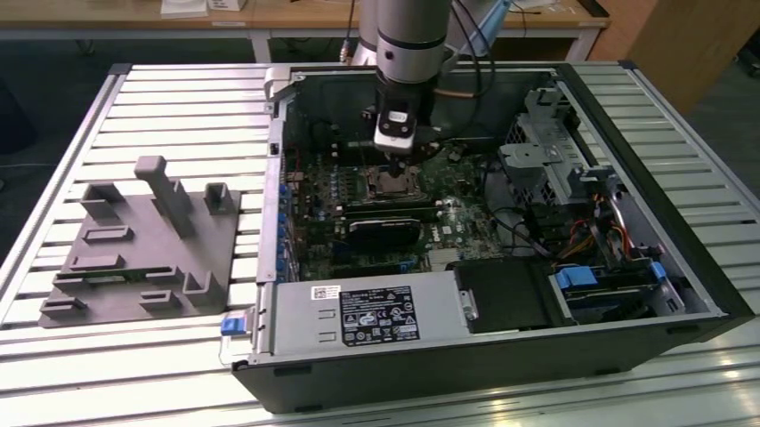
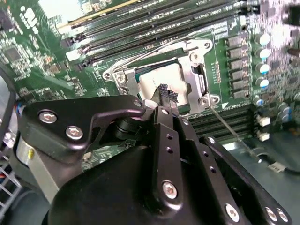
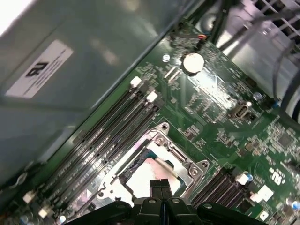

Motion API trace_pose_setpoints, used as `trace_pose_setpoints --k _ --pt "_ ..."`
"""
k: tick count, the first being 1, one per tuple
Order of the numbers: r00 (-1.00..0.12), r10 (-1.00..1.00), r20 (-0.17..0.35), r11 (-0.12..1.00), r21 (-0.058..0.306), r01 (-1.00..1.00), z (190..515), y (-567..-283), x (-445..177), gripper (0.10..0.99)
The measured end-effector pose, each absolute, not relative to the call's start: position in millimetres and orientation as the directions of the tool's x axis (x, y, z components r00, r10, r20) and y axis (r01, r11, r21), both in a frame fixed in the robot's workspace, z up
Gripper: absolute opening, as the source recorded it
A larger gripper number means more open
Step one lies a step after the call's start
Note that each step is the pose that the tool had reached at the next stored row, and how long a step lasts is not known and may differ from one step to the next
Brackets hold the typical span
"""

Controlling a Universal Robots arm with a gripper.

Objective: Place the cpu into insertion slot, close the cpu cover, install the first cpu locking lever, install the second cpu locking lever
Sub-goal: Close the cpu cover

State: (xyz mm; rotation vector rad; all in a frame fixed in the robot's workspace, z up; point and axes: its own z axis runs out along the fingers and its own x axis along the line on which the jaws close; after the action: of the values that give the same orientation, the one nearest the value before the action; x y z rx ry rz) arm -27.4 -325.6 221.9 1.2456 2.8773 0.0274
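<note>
Claw over flat, face-up cpu

cpu in insertion slot | gripper over cpu | memory slots flank insertion slot

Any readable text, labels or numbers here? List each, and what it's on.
White barcode sticker on the grey metal housing: too small to read.
Black label with white print beside it: too small.
White sticker on the grey metal case wall: dark mark, blurred.
White print on the green circuit board: blurred.
Nothing legible.
</note>
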Motion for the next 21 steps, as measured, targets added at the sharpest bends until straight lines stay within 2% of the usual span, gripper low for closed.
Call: trace_pose_setpoints --k 21 --pt "-0.904 0.428 -0.013 0.904 -0.002 0.428 220.6 -325.6 -27.4 0.106"
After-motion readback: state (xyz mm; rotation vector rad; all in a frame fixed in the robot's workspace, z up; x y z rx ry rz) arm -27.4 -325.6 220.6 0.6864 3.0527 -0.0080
